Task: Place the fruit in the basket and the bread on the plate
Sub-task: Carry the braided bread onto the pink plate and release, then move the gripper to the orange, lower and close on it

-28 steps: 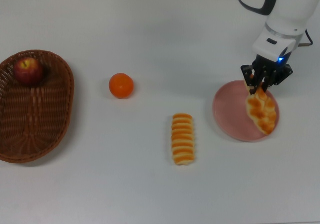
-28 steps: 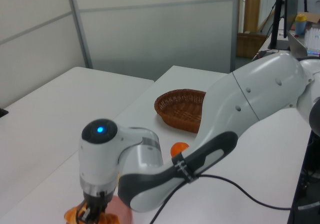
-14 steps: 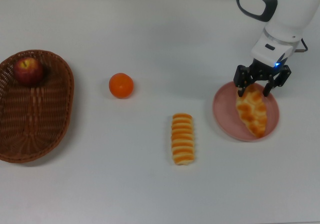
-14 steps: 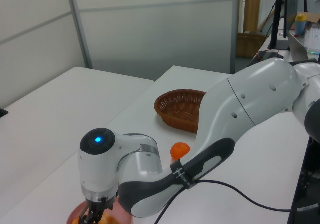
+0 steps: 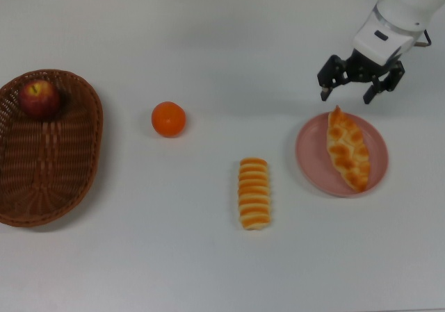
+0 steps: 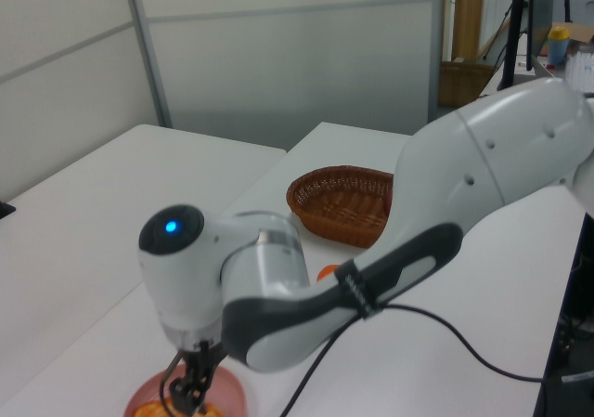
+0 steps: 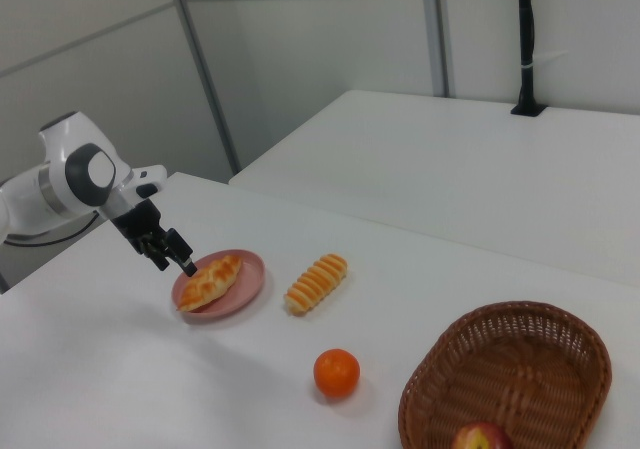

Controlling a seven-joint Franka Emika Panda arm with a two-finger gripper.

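2 black fingers of the gripper (image 5: 347,87) stand spread wide and hold nothing, hanging above the white table (image 5: 208,48) just beyond the far rim of the round pink plate (image 5: 309,159), towards the table's far edge in the top view. The white Franka arm (image 5: 403,6) reaches in from the top view's upper right corner. On the plate lies the pointed braided golden pastry (image 5: 347,148), set lengthwise and a little slanted, its tip towards the gripper. Nearer the table's middle, just beside the plate on the top view's left, rests the oblong ridged golden roll (image 5: 254,192), apart from the plate. Farther towards the top view's left edge sits the smooth bright orange (image 5: 168,119) on the bare table, between the roll and the large oval reddish-brown wicker basket (image 5: 62,187). 1 dark red apple (image 5: 38,97) sits inside the basket at its far end, touching the woven wall.
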